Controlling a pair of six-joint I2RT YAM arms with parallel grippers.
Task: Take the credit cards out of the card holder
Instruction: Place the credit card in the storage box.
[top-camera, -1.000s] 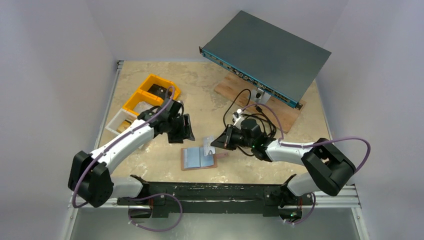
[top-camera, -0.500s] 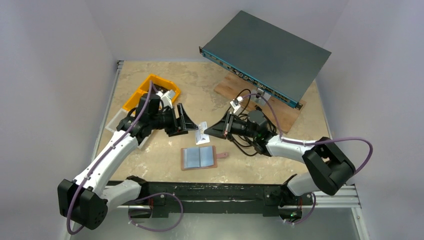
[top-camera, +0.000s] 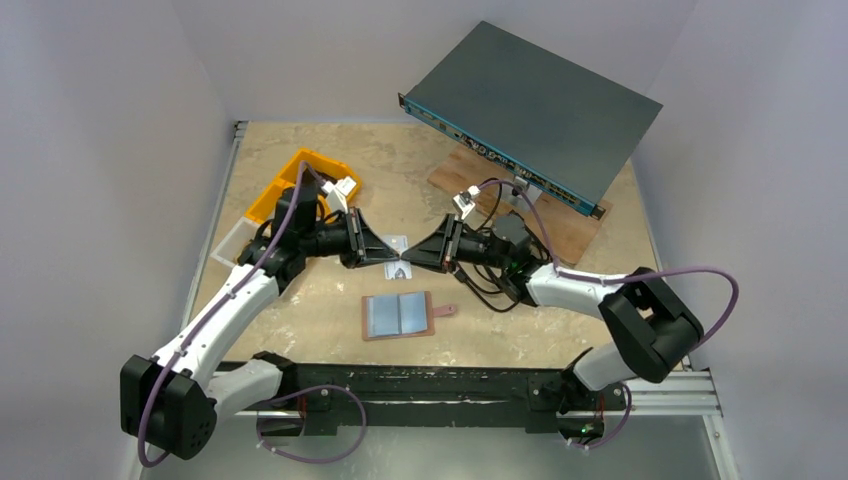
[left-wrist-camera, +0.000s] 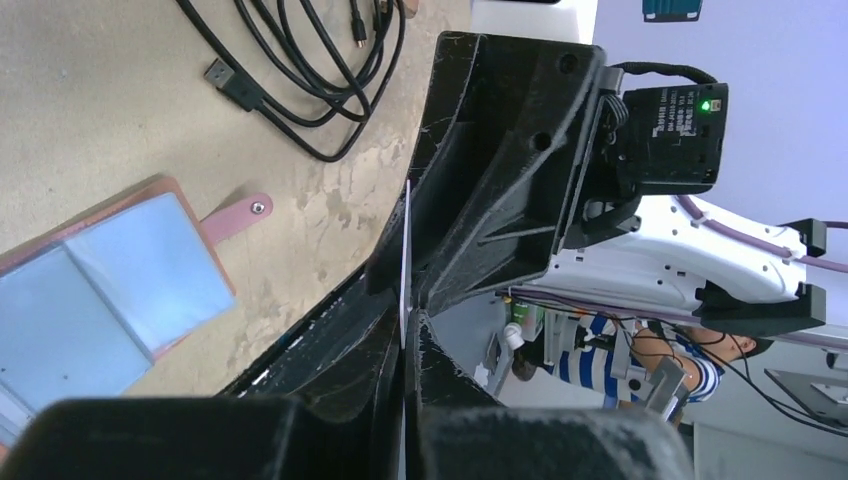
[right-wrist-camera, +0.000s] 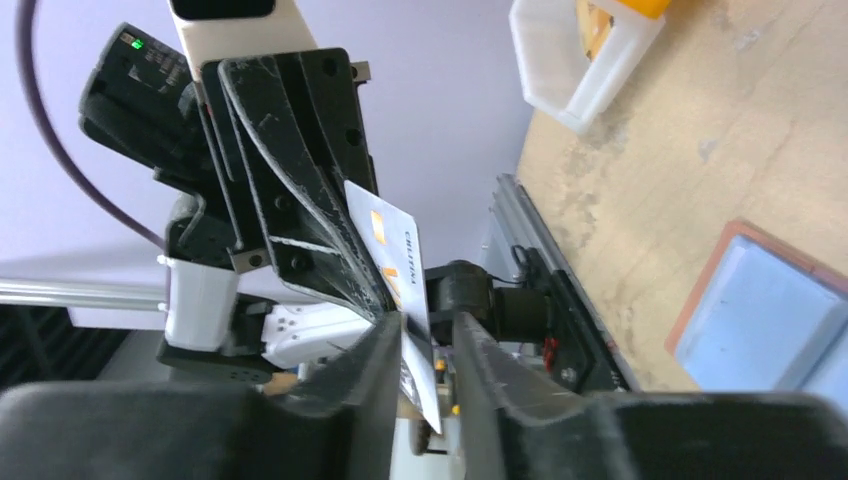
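Top external view: above the table (top-camera: 320, 300), the left gripper (top-camera: 387, 257) and right gripper (top-camera: 410, 259) meet tip to tip, the left jaws pinched on one pale credit card (top-camera: 397, 246), the right jaws opening. The card holder (top-camera: 400, 315) lies open just nearer.

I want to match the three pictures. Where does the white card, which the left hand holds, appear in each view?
Top external: white card at the centre, above the table.
Left wrist: white card seen edge-on, a thin line at the centre.
Right wrist: white card left of centre, face showing.
Shared landmark: open card holder.
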